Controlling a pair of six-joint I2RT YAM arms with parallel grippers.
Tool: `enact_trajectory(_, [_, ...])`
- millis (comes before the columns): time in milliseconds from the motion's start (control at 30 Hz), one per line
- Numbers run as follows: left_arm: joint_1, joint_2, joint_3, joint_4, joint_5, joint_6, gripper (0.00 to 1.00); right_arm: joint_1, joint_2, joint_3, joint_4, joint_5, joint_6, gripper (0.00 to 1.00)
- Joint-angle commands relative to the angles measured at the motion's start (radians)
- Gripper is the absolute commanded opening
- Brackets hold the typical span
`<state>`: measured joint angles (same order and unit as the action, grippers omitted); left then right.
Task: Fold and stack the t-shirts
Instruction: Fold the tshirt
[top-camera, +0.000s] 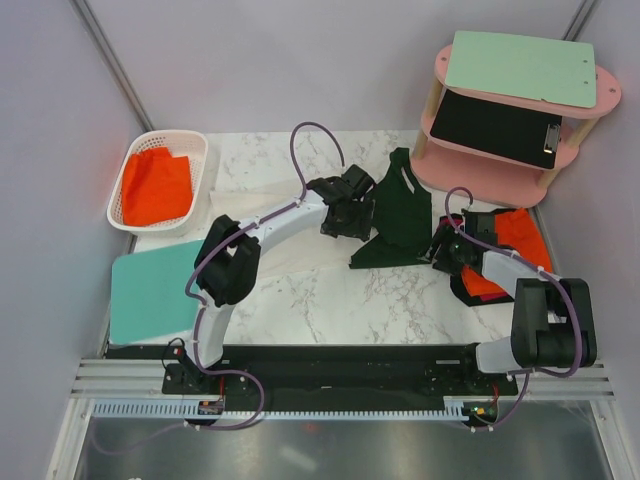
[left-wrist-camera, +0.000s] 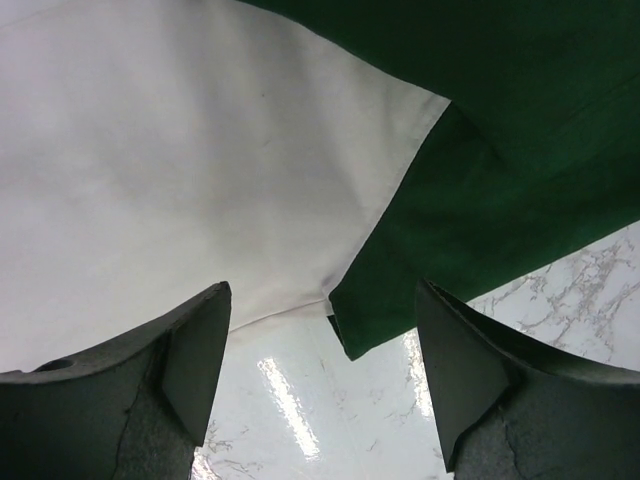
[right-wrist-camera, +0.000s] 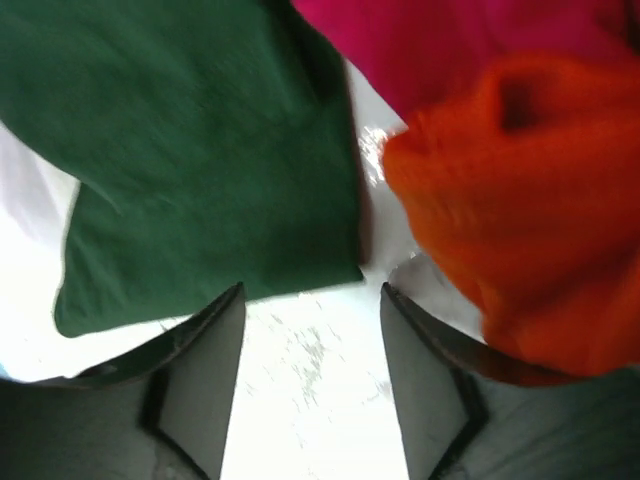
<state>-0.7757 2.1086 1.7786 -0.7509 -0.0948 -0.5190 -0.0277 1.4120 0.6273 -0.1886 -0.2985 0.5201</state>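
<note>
Green t-shirt, seemingly plain

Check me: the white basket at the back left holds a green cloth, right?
Not green. The cloth in the white basket is orange, as the top view shows. The basket does sit at the back left.

The green t-shirt lies rumpled (on the table) between left gripper and right gripper.
</note>
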Motion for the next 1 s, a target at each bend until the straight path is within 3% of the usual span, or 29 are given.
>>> enact_trajectory(0, [-0.002, -0.013, -0.034, 0.028, 0.007, -0.029, 0.8, -0.001, 0.087, -0.07, 0.216, -0.033, 0.046, 0.56])
enact_trajectory(67, [-0.002, -0.018, -0.042, 0.03, 0.006, -0.027, 0.8, -0.001, 0.117, -0.077, 0.244, -0.063, 0.055, 0.43])
enact_trajectory(100, [-0.002, -0.025, -0.047, 0.03, 0.006, -0.027, 0.8, -0.001, 0.123, -0.075, 0.265, -0.077, 0.06, 0.26])
enact_trajectory(167, [-0.004, -0.035, -0.047, 0.042, 0.01, -0.024, 0.8, -0.001, 0.113, -0.069, 0.271, -0.111, 0.06, 0.05])
enact_trajectory(200, [-0.004, -0.041, -0.045, 0.048, 0.012, -0.023, 0.8, -0.001, 0.102, -0.064, 0.27, -0.123, 0.061, 0.0])
enact_trajectory(533, [-0.008, 0.122, 0.091, 0.078, 0.114, -0.01, 0.78, 0.006, -0.047, 0.086, 0.215, -0.281, 0.092, 0.0])
enact_trajectory(767, [-0.01, 0.261, 0.137, 0.045, 0.153, -0.016, 0.75, 0.052, 0.14, 0.236, 0.418, -0.355, 0.196, 0.0])
enact_trajectory(967, [-0.008, 0.168, 0.045, 0.031, 0.012, -0.045, 0.76, 0.133, 0.381, 0.406, 0.555, -0.318, 0.253, 0.0])
